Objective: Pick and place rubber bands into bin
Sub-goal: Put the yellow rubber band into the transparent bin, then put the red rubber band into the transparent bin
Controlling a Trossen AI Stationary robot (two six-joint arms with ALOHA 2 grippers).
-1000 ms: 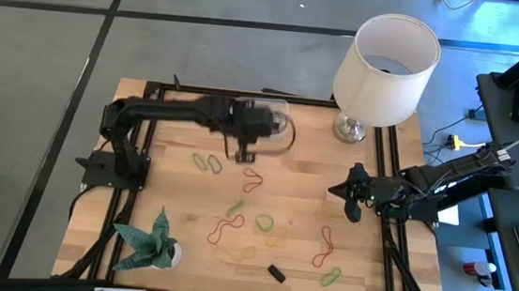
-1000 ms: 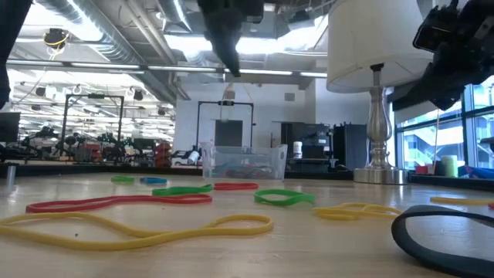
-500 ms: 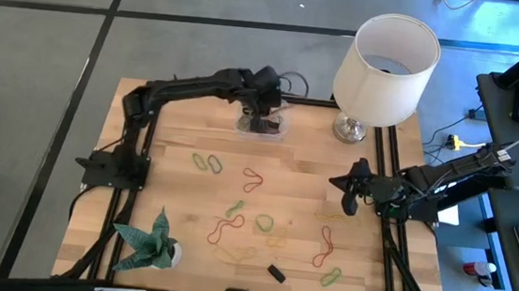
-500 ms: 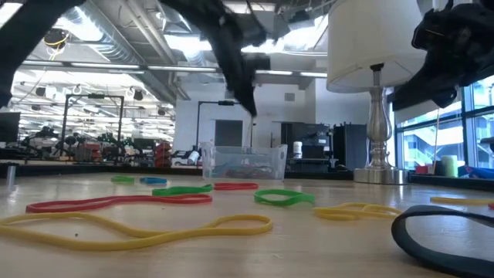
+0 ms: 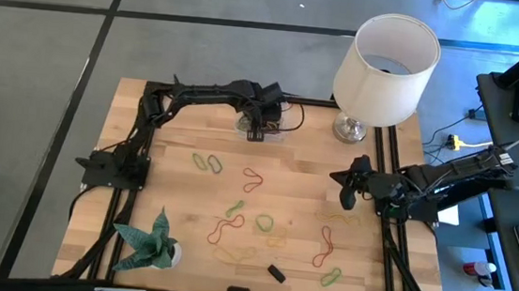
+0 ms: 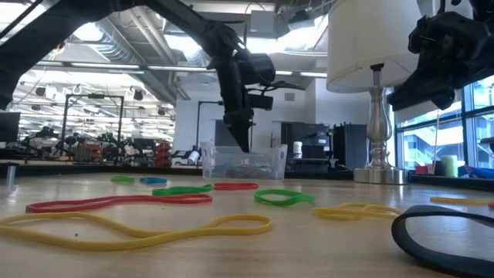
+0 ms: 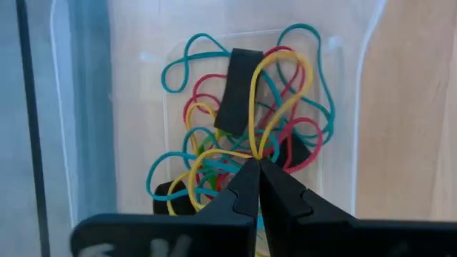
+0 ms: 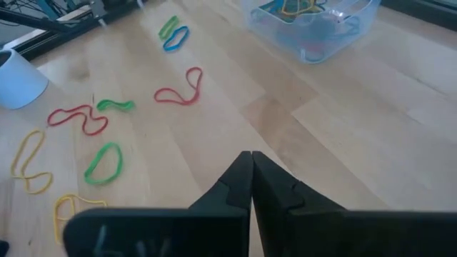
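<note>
The bin (image 5: 280,128) is a clear tub at the table's far edge, and it holds several tangled rubber bands (image 7: 214,114) and a black block (image 7: 234,89). My left gripper (image 5: 253,136) stands over the bin, pointing steeply down, shut on a yellow rubber band (image 7: 282,78); in the low view its tips (image 6: 242,144) reach the bin's rim (image 6: 245,148). Loose bands lie flat on the wood: a green and blue pair (image 5: 206,163), red (image 5: 254,178) and yellow (image 5: 236,253). My right gripper (image 5: 347,202) hovers shut at the table's right edge, holding nothing. My left gripper pinches the yellow rubber band at one point of its loop (image 7: 255,151), between its two fingertips. The fingers come from above, pointing steeply down. The band's loop hangs below the tips into the bin, over the bands lying there; whether it touches them cannot be told.
A white lamp (image 5: 384,62) stands at the far right corner beside the bin. A green folded-paper plant (image 5: 148,239) sits at the near left. A small black block (image 5: 276,273) lies near the front edge among more bands (image 5: 326,246).
My left gripper has swung toward the table's far edge and come down, from higher up and a little nearer the table's middle to just over the bin, staying shut. My right gripper has turned a little in place.
</note>
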